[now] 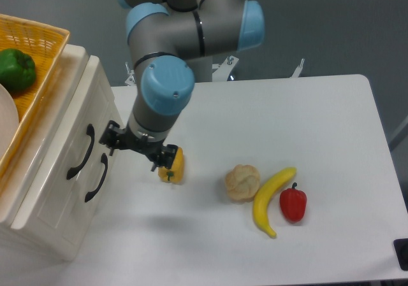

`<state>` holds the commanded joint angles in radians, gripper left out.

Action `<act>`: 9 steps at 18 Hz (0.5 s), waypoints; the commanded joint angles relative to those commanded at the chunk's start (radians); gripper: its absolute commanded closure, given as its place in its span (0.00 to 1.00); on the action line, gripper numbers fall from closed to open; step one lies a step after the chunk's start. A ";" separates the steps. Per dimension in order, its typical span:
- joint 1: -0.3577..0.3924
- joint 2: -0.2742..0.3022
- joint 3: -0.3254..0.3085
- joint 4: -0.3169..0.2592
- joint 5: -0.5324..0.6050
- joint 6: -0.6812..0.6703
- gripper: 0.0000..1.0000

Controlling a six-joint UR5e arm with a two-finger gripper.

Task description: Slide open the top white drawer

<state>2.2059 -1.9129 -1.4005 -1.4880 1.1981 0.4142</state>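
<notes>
The top white drawer (pixel 70 147) is the upper of two cream fronts on the cabinet at the left, and its curved black handle (pixel 81 151) faces right. It sits flush with the lower drawer (pixel 105 184), both closed. My gripper (pixel 139 147) hangs pointing down just right of the two handles, close to them but apart. Its black fingers (pixel 112 137) are spread wide with nothing between them, so it is open. Both fingertips are visible below the wrist.
A yellow pepper (pixel 173 166) lies right beside the gripper's right finger. A bread roll (pixel 242 183), a banana (pixel 271 200) and a red pepper (pixel 293 203) lie further right. On the cabinet stands a yellow wicker basket (pixel 38 44) with a green pepper (pixel 16 69).
</notes>
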 joint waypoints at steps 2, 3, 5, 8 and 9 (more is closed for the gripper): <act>-0.005 0.000 -0.008 0.000 -0.020 -0.003 0.00; -0.005 0.002 -0.012 0.000 -0.022 -0.014 0.00; -0.006 0.005 -0.012 0.000 -0.022 -0.026 0.00; -0.012 0.005 -0.020 0.000 -0.023 -0.032 0.00; -0.012 0.005 -0.023 0.002 -0.025 -0.034 0.00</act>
<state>2.1936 -1.9083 -1.4235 -1.4864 1.1735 0.3804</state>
